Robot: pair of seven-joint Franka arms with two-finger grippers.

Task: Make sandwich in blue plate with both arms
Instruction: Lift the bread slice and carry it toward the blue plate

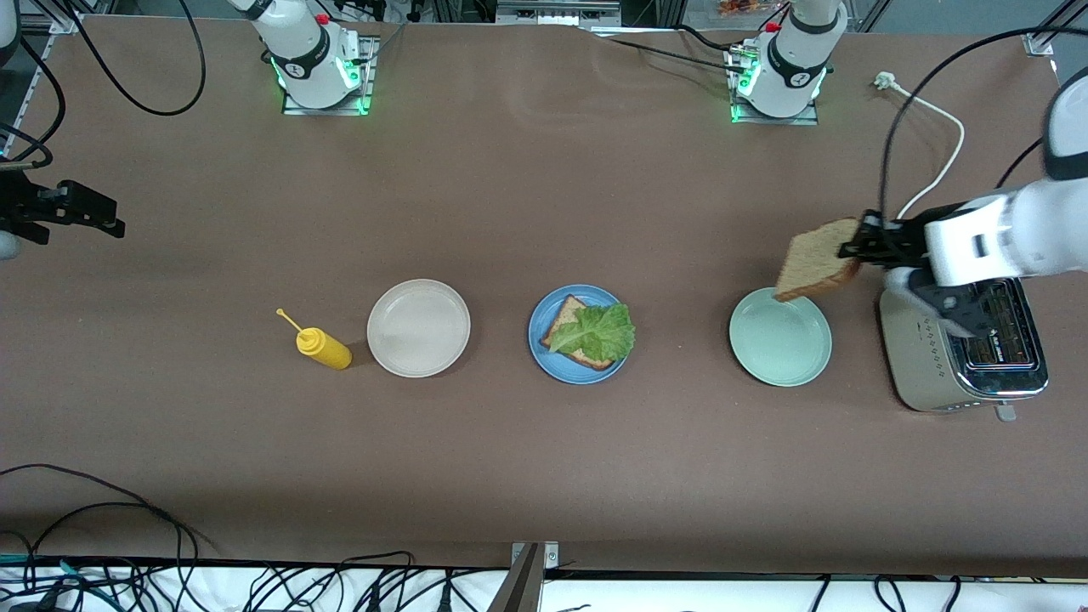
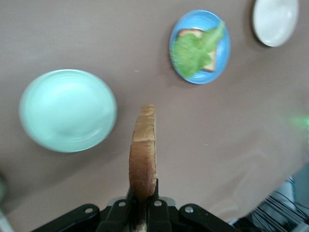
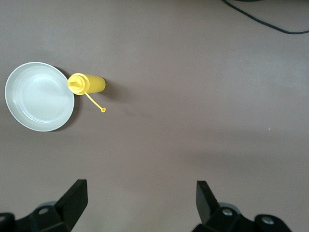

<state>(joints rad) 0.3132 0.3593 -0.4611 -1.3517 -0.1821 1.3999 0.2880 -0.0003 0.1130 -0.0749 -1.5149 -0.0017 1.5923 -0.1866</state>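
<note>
three plates sit in a row: white plate (image 1: 418,327), blue plate (image 1: 578,334), mint plate (image 1: 780,337). a yellow bottle (image 1: 323,347) stands beside the white plate, a toaster (image 1: 965,348) beside the mint one. on the blue plate, lettuce (image 1: 595,331) covers one bread slice (image 1: 568,321). the left gripper (image 1: 860,240) pinches a second slice (image 1: 820,259) over the mint plate's rim. the right gripper (image 3: 140,193) waits with fingers spread over bare table (image 1: 510,212). only the left wrist view shows the held slice edge-on.

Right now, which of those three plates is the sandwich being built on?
Three plates sit in a row on the brown table. It is the middle one, the blue plate, between the cream-white plate and the mint-green plate. Only it holds bread and lettuce.
</note>
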